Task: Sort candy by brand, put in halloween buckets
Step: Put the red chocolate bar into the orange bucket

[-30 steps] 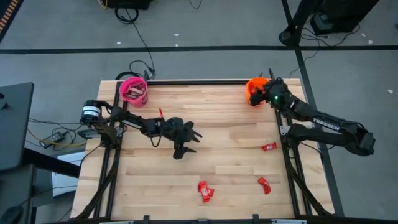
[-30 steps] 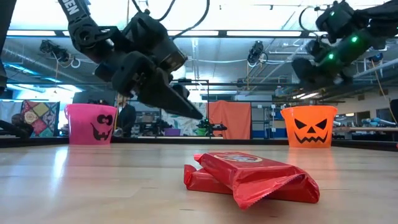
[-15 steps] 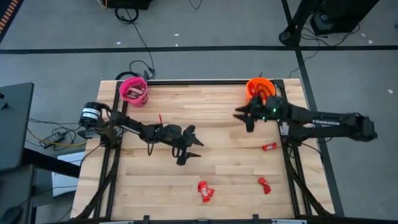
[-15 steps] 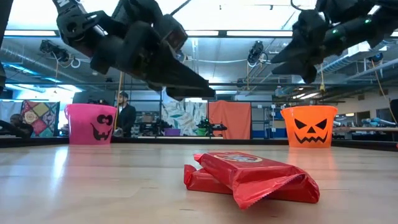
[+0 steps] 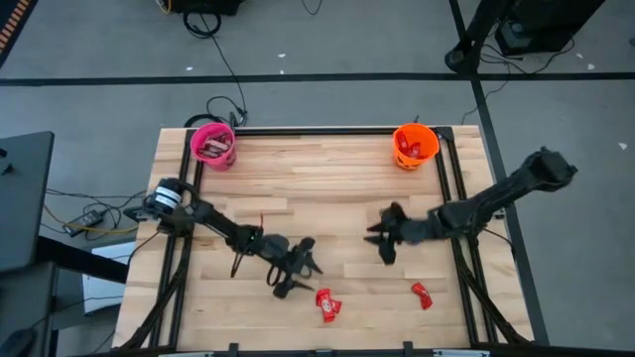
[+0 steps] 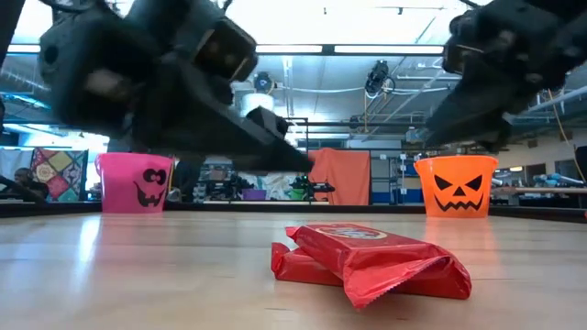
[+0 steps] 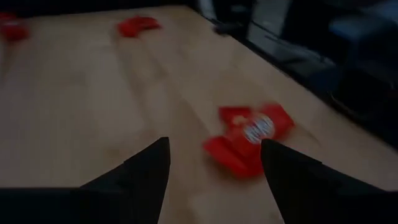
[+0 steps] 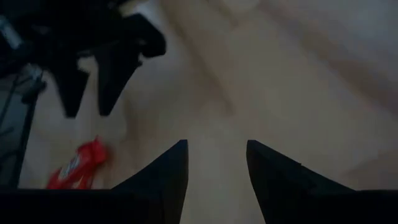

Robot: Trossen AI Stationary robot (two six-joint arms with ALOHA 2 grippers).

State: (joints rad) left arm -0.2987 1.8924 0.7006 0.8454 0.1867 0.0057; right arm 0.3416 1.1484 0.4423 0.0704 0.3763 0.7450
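Two dark jointed arms with pointed black fingers (image 7: pixel 149 174).

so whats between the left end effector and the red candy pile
Only bare wood: in the left wrist view, the open left end effector hovers short of the red candy pile.

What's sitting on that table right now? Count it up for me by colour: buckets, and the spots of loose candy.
Pink bucket: 1
Orange bucket: 1
Spots of loose red candy: 3, namely the front pile, the right-hand piece and a far piece seen only from the left wrist
Loose brown candy: 0 visible
Total: 5
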